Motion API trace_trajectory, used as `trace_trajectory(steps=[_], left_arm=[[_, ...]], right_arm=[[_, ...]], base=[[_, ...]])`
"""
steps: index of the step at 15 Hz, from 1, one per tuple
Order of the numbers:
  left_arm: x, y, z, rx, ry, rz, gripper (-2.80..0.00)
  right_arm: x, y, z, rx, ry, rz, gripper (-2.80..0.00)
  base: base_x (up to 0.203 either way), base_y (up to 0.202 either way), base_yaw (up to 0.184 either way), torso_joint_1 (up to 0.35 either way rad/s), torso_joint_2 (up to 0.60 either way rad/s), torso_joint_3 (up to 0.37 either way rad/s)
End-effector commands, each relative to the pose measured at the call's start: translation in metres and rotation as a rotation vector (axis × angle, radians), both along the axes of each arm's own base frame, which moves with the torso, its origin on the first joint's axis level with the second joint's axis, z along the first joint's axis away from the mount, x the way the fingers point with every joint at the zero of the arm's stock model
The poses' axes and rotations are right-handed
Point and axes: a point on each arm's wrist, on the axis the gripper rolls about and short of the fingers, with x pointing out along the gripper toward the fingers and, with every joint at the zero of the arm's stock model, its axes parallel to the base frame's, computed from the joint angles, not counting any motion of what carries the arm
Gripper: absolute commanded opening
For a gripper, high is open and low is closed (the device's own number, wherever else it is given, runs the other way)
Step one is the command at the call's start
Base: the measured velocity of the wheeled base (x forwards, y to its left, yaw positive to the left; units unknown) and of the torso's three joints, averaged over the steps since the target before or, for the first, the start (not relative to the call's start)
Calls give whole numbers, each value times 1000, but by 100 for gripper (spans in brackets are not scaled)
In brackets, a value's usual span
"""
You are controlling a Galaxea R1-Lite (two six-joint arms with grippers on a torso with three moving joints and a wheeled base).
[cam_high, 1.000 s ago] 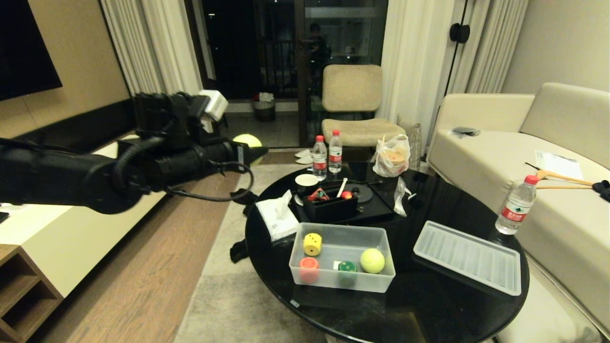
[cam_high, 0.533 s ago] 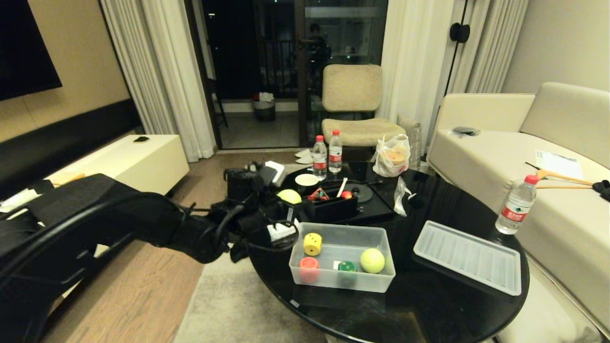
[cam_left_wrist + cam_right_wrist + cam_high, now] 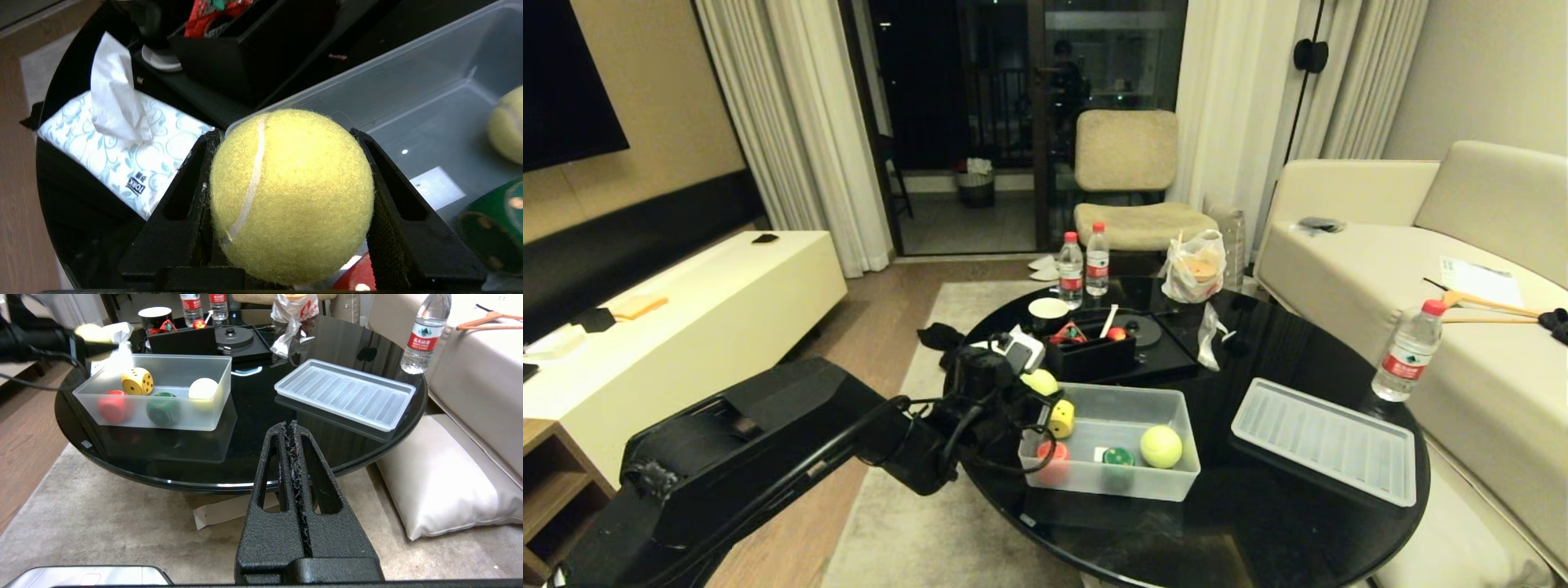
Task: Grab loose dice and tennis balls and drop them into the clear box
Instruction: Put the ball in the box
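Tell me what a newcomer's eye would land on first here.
The left gripper clamps a fluorescent tennis ball at the clear box's left rim, beside a tissue pack. Inside the box lie another tennis ball and yellow, red and green dice. The ribbed lid rests to its right on the black table.

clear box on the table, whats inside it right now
Inside the clear box: a yellow die, a red die, a green die and one tennis ball. The left gripper hides the far-left corner in the head view.
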Motion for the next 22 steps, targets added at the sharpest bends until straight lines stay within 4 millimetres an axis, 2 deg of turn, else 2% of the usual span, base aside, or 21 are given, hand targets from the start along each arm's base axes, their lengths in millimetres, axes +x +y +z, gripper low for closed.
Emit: trace_trajectory(steps=[1,4,12,13,16,18,21,22], left_arm=[[2,-5,-17,12,16,-6,-280],[1,-8,-28,22,31,-14,-280],[-6,-18,-30,25,32,-35,-280],[-6,-18,-29,24,31,-35,0],[-10,-23,-22,8,14,-48,0],[-11,-23,-8,-6,-3,-47,0],[-11,-22,0,-13,-20,-35,0],[-12,-20,9,-23,-33,-33,0]], right_arm=[[0,0,0,0,1,1,-280],[0,0,0,0,1,0,-280],[0,0,0,0,1,0,-280],[0,0,0,0,1,0,-280],[0,0,0,0,1,0,-280],[0,0,0,0,1,0,-280],[0,0,0,0,1,0,-280],[0,0,0,0,1,0,-280]], base=[[0,0,0,0,0,0],[0,0,0,0,0,0],[0,0,0,0,0,0],[0,0,0,0,0,0],[0,0,0,0,0,0],[0,0,0,0,0,0],[0,0,0,0,0,0],[0,0,0,0,0,0]])
